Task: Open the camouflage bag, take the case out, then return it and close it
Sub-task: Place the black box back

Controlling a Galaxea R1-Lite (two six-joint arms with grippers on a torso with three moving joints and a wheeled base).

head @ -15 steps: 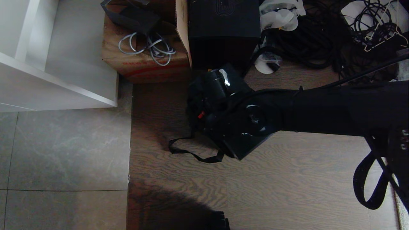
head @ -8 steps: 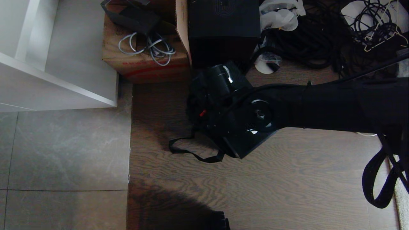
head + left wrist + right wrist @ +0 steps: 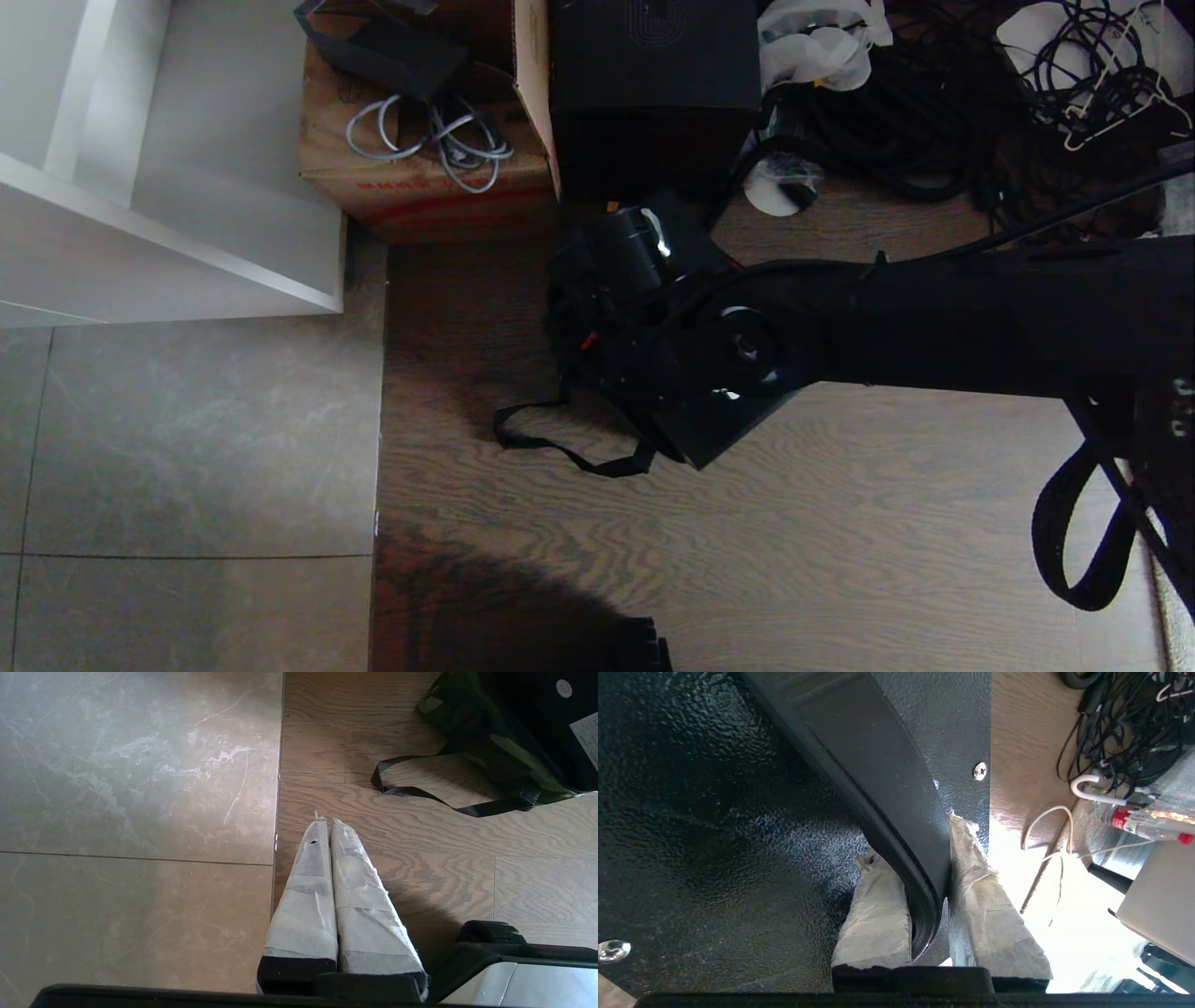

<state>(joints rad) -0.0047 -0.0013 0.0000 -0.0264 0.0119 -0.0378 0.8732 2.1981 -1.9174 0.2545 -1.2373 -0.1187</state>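
Observation:
My right gripper (image 3: 911,840) is shut on the curved black handle (image 3: 896,788) of the case (image 3: 714,812), one taped finger on each side of it. In the head view the right arm (image 3: 934,317) reaches in from the right, and its wrist hides the gripper. Below the wrist a corner of the flat black case (image 3: 719,429) sticks out, tilted. The camouflage bag (image 3: 486,751) lies on the wood floor with the case (image 3: 537,723) against it, and its black strap (image 3: 560,453) trails loose. How deep the case sits in the bag is hidden. My left gripper (image 3: 325,821) is shut, empty and parked over the floor seam.
Behind the bag stand a brown cardboard box (image 3: 420,177) with grey cables and a taller black box (image 3: 653,84). Tangled black cables (image 3: 934,112) fill the far right. A white shelf unit (image 3: 168,187) stands at far left. Wood floor (image 3: 794,560) lies in front, tile (image 3: 187,439) to the left.
The right arm swung slightly toward the boxes and came back to about where it was. Its grip on the handle is unchanged; case and bag barely shifted.

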